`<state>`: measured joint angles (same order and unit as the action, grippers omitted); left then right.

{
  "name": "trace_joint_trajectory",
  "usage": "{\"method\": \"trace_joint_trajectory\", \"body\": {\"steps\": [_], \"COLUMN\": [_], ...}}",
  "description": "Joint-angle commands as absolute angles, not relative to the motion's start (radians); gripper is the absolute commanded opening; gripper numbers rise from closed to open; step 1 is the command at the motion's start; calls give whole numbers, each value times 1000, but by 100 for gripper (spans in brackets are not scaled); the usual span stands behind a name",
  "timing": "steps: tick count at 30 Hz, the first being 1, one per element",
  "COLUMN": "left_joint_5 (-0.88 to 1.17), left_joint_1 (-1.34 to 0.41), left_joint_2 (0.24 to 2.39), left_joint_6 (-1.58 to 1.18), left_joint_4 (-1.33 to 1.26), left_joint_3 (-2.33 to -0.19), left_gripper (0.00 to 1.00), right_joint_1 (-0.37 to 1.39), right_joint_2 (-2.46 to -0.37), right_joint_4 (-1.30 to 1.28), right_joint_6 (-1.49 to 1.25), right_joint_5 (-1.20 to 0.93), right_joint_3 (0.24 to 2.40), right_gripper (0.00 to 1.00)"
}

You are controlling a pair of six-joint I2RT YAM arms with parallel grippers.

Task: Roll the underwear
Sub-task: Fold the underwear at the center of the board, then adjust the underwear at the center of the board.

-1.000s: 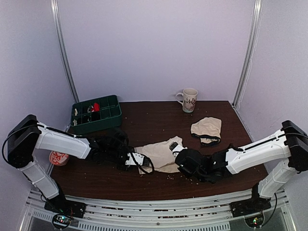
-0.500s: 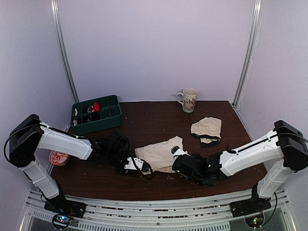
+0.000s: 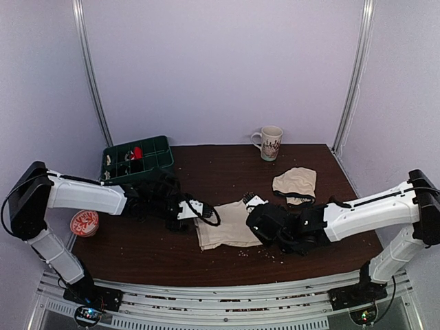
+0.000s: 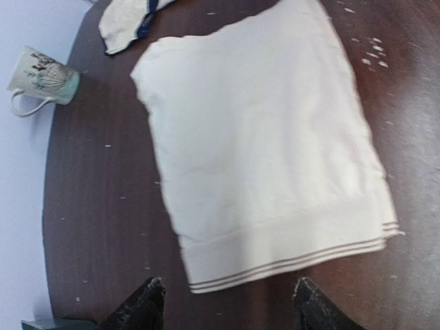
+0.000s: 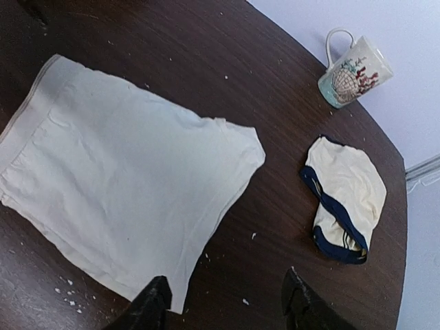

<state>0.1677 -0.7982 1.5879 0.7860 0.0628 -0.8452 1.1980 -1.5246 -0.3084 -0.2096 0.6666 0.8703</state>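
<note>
Cream fabric underwear (image 3: 223,225) lies spread flat and unrolled near the front of the dark brown table (image 3: 220,172), between the 2 arms. Left gripper (image 4: 227,311) hangs just off the striped waistband, fingers apart, grasping nothing. Right gripper (image 5: 227,306) at the opposite side is likewise spread and empty; a crumpled cream navy-trimmed brief (image 3: 295,184) and a printed ceramic mug (image 3: 269,142) sit farther back.

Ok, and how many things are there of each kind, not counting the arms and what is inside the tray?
Underwear: 2, flat one, blue-trimmed one
Mug: 1
Tray: 1
Red round thing: 1
Total: 5
</note>
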Motion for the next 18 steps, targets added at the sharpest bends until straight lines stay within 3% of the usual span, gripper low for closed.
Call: {"method": "trace_joint_trajectory", "body": {"steps": [1, 3, 4, 8, 12, 18], "left_joint_5": [92, 101, 98, 70, 44, -19], "left_joint_1": [-788, -788, -790, -788, -788, -787], "left_joint_2": [1693, 1733, 1748, 1799, 1835, 1880], "left_joint_6": [671, 650, 644, 635, 635, 641], "left_joint_4": [47, 69, 70, 65, 59, 22], "left_joint_3": [-992, -1035, -1048, -1072, -1065, -1037], "left_gripper": [49, 40, 31, 5, 0, 0], "right_joint_1": [1097, 1025, 996, 888, 835, 784], "right_joint_2": [-1554, -1601, -1624, -1741, -1852, -1956], "right_joint_4": [-230, -218, -209, -188, -186, -197], "right_joint_6": [-198, -203, -207, -233, -256, -274], "right_joint_5": [549, 480, 445, 311, 236, 235], "right_joint_3": [990, 1040, 1064, 1139, 1204, 1255], "right_gripper": [46, 33, 28, 11, 4, 3]}}
